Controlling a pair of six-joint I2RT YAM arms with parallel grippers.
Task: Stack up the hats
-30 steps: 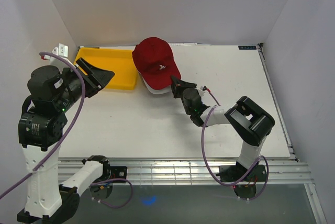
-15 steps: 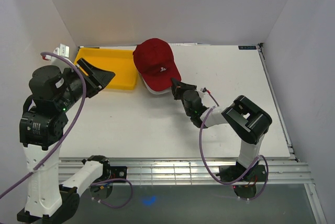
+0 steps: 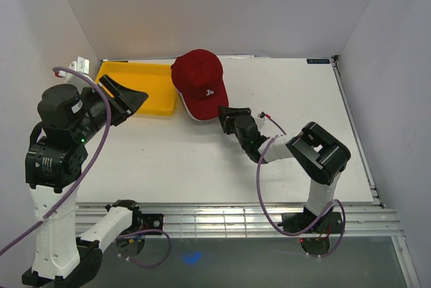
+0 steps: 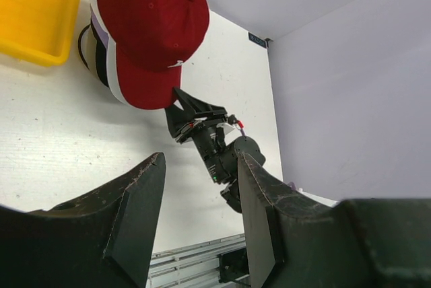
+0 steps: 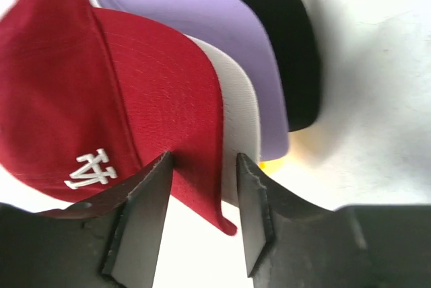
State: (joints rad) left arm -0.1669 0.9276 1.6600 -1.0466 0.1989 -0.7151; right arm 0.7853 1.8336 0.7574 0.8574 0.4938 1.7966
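Top external: white table (image 3: 289, 160) fills frame centre. Yellow tray (image 3: 141, 86) upper left. Hats stacked just right of tray: red hat (image 3: 196, 79) on top, brims of white hat (image 5: 239, 120), lavender hat (image 5: 222, 39) and black hat (image 5: 289, 46) fanned beneath. Left gripper (image 3: 131, 99) spread, empty, overlapping tray's lower edge. Right gripper (image 3: 224, 114) spread, at red brim tip.

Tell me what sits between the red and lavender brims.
The white cap's brim, sandwiched between red brim and lavender brim; right wrist view.
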